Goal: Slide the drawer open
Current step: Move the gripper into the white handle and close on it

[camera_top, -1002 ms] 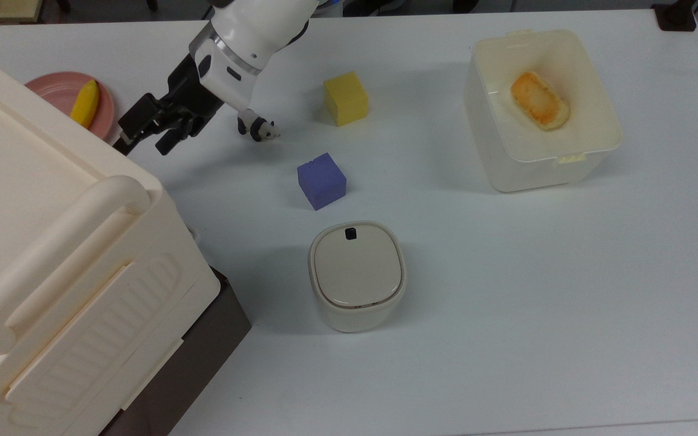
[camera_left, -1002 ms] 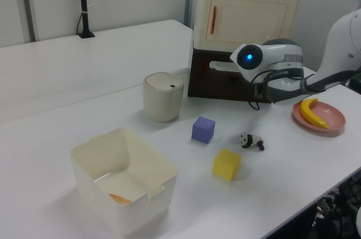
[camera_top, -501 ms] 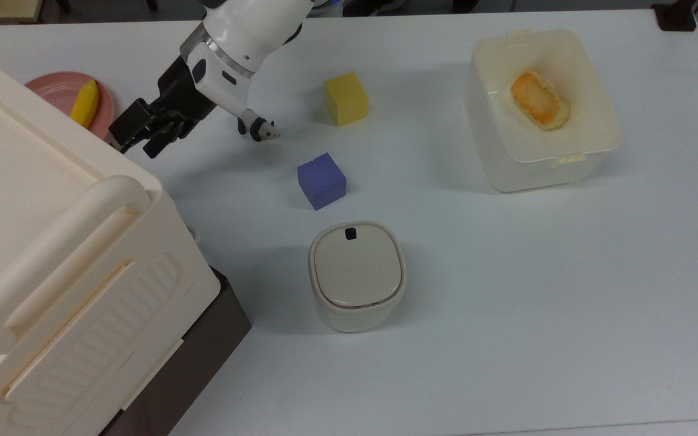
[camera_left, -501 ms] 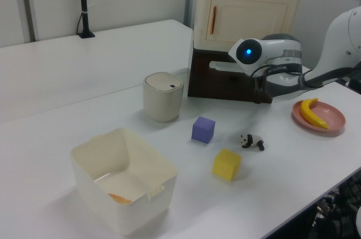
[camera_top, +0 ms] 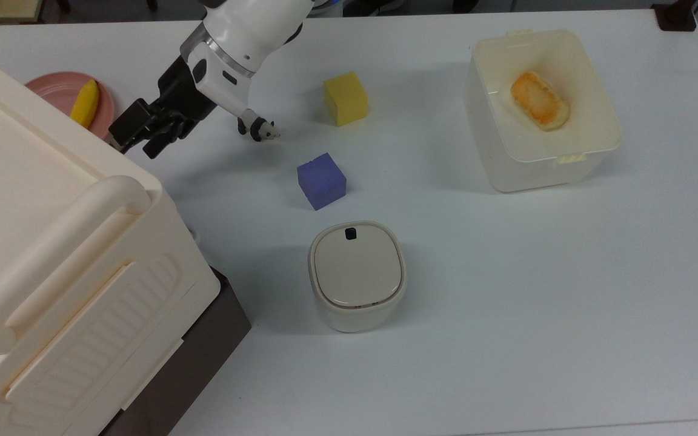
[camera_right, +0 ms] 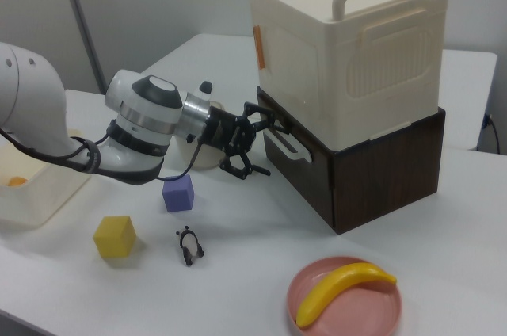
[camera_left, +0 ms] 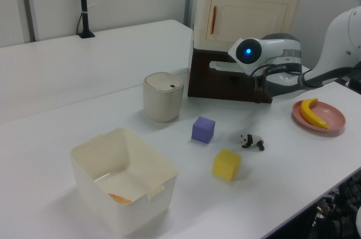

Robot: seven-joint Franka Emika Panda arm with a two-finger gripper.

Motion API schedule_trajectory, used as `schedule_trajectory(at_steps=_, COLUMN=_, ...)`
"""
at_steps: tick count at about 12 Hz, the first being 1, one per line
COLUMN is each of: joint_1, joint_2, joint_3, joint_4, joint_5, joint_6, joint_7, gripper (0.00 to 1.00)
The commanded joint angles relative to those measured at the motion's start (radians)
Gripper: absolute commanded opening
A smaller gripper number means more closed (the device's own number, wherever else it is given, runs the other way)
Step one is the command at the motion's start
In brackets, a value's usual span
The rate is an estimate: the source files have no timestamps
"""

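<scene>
Gripper point(camera_right: 268, 146): black fingers are spread, one above and one below the white loop handle point(camera_right: 283, 143); contact cannot be told
Drawer point(camera_right: 348, 168): dark brown, seen shut under the cream cabinet point(camera_right: 348, 51), at 9 o'clock on the table point(camera_top: 506, 290) in the top view
Arm: held level, reaching toward the drawer front from 9 o'clock in the right view
Nearby: toy panda point(camera_right: 188, 245), purple cube point(camera_right: 178, 192) and yellow cube point(camera_right: 113, 236) are set apart on the table

Banana point(camera_right: 342, 290) on plate point(camera_right: 382, 319)
</scene>
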Motion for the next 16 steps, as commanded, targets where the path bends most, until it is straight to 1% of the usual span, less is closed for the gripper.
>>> schedule_trajectory(at_steps=1, joint_1=-0.003, joint_2=0.059, joint_3=0.001, joint_4=0.082, joint_5=0.009, joint_6=0.106, joint_7=-0.013, gripper=1.0)
schedule_trajectory(at_steps=2, joint_1=-0.003, joint_2=0.087, joint_3=0.001, joint_4=0.109, joint_5=0.024, joint_6=0.131, joint_7=-0.013, gripper=1.0)
schedule_trajectory(at_steps=3, joint_1=0.0, joint_2=0.108, joint_3=0.001, joint_4=0.126, joint_5=0.024, joint_6=0.131, joint_7=-0.013, gripper=1.0)
schedule_trajectory(at_steps=5, joint_1=0.002, joint_2=0.118, joint_3=0.001, joint_4=0.133, joint_5=0.024, joint_6=0.132, joint_7=-0.023, gripper=1.0)
schedule_trajectory(at_steps=8, joint_1=0.002, joint_2=0.122, joint_3=0.002, joint_4=0.132, joint_5=0.023, joint_6=0.132, joint_7=-0.022, gripper=0.88)
schedule_trajectory(at_steps=16, joint_1=0.006, joint_2=0.11, joint_3=0.015, joint_4=0.123, joint_5=0.026, joint_6=0.128, joint_7=0.003, gripper=0.88)
